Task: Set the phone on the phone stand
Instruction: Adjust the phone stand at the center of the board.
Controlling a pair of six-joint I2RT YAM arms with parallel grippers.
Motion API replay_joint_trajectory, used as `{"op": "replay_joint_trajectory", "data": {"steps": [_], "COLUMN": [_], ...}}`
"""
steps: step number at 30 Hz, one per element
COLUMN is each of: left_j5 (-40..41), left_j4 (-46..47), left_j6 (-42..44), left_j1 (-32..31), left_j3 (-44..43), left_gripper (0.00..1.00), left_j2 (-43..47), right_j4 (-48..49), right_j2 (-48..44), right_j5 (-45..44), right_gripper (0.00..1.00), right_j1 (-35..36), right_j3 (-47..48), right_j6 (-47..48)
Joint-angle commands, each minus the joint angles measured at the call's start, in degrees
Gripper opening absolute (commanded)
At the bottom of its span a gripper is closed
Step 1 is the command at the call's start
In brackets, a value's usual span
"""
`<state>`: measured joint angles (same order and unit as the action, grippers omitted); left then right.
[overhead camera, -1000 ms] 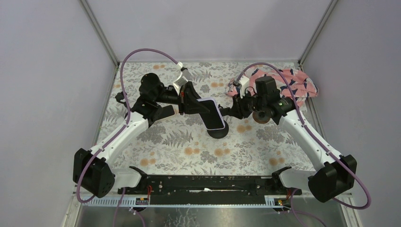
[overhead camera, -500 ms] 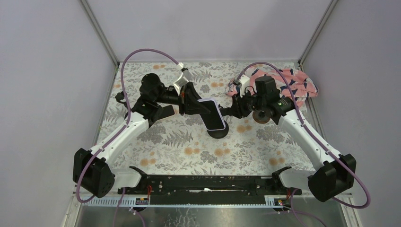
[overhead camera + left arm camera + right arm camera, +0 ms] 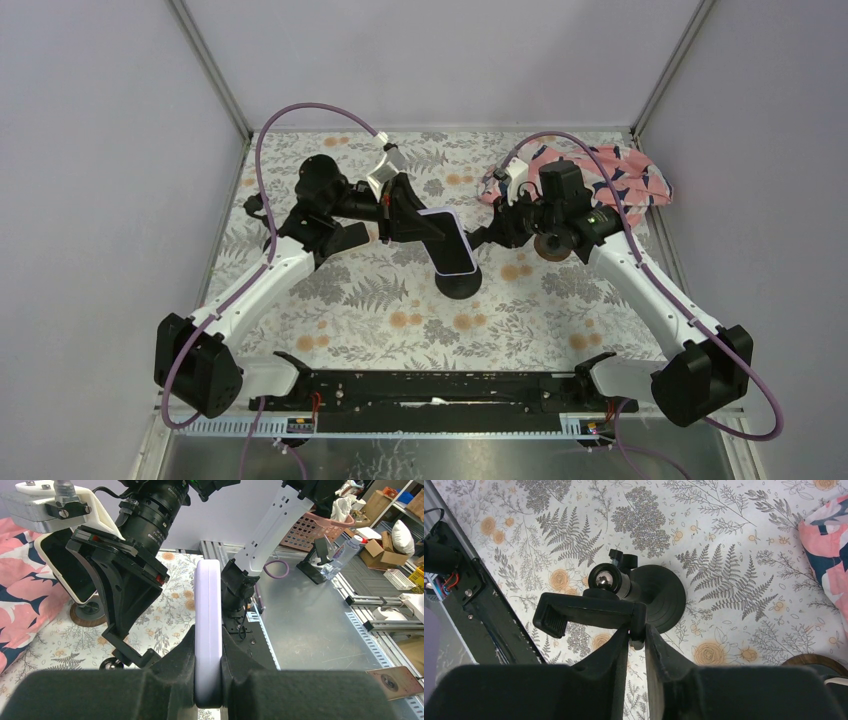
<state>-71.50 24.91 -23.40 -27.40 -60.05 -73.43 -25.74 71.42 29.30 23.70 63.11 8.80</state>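
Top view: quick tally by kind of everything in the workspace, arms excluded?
Phone: 2
Phone stand: 2
Pink patterned cloth: 1
Brown round base, partly hidden behind the right arm: 1
Total: 6

Phone stand [image 3: 461, 283] near the middle of the table [image 3: 380, 310], phone [image 3: 449, 240] just above it, left gripper [image 3: 425, 228] at the phone's left edge, right gripper [image 3: 480, 238] on the stand's clamp from the right, cloth [image 3: 610, 180] in the far right corner — behind the right arm.
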Motion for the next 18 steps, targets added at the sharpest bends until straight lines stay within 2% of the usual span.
{"op": "replay_joint_trajectory", "data": {"steps": [1,4,10,18], "left_j5": [1.10,1.15,1.10,1.10], "left_j4": [5.04,5.02,4.98,5.15], "left_j6": [0.63,0.63,0.66,0.57], "left_j1": [-0.45,-0.46,-0.47,-0.63], "left_j3": [-2.58,-2.53,-2.43,-2.76], "left_gripper": [0.00,0.00,0.00,0.00], "left_j2": [-0.22,-0.05,0.06,-0.21], "right_j4": [0.59,0.53,0.16,0.24], "right_j2": [-0.05,-0.09,-0.56,-0.56], "right_j5": [1.01,1.18,1.29,0.86], "right_gripper": [0.28,0.33,0.33,0.22], "right_j1": [0.70,0.81,0.81,0.81], "right_j3": [0.08,-0.17,-0.83,-0.73], "right_j6": [-0.09,-0.01,0.51,0.72]}}
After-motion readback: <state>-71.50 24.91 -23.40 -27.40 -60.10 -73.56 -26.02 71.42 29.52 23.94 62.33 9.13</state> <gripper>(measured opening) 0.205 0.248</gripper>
